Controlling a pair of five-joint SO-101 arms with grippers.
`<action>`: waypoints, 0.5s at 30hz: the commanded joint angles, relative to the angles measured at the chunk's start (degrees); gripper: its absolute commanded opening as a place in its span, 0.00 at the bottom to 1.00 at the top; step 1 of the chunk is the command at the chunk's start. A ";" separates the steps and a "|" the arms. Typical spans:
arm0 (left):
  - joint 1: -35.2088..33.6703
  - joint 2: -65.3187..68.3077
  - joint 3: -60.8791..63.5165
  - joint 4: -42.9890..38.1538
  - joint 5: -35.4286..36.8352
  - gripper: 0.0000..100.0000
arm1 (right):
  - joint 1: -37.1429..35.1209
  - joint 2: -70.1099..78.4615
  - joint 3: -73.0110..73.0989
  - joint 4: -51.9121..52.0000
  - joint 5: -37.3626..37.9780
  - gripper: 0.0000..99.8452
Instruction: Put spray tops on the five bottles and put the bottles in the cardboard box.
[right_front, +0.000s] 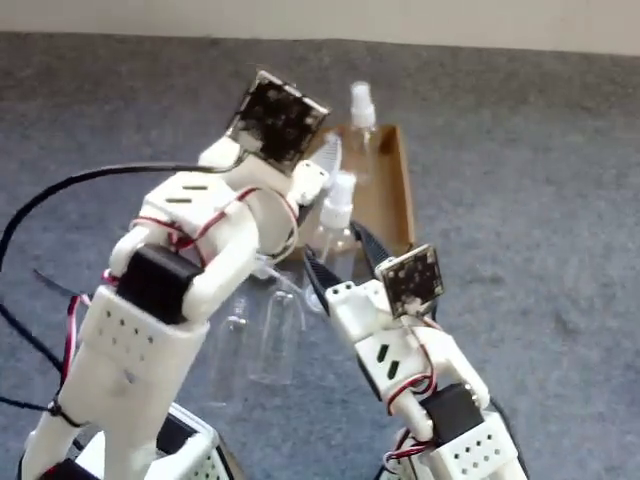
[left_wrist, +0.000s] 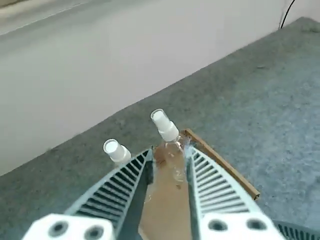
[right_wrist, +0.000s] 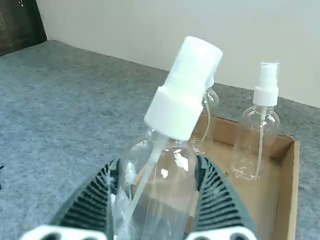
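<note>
Nearest the arm bases, the high view is giving us 2 uncapped bottles (right_front: 280, 330) on the table (right_front: 540, 200). Next, the right gripper (right_wrist: 157, 172) is clamping the held bottle (right_wrist: 165, 195) by its body, jaws spread just to its width. Its spray top (right_wrist: 183, 90) is on and its long axis is near upright (leaning slightly). The cardboard box (right_wrist: 294, 180) is lying just beyond, so the right arm is nearer. Inside, a capped bottle (right_wrist: 261, 125) is standing. Farthest, the left gripper (left_wrist: 169, 151) is hanging only partly open over the box, possibly touching a bottle there.
</note>
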 joint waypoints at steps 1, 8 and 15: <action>-0.75 2.86 -0.57 -2.02 -1.58 0.10 | 0.84 -0.75 -0.31 -1.45 -0.53 0.00; 2.07 2.86 0.13 -1.23 -1.67 0.10 | 0.84 -0.75 -0.31 -1.45 -0.53 0.00; 2.95 2.86 1.27 5.01 -1.76 0.09 | 0.84 -0.75 -0.31 -1.45 -0.53 0.00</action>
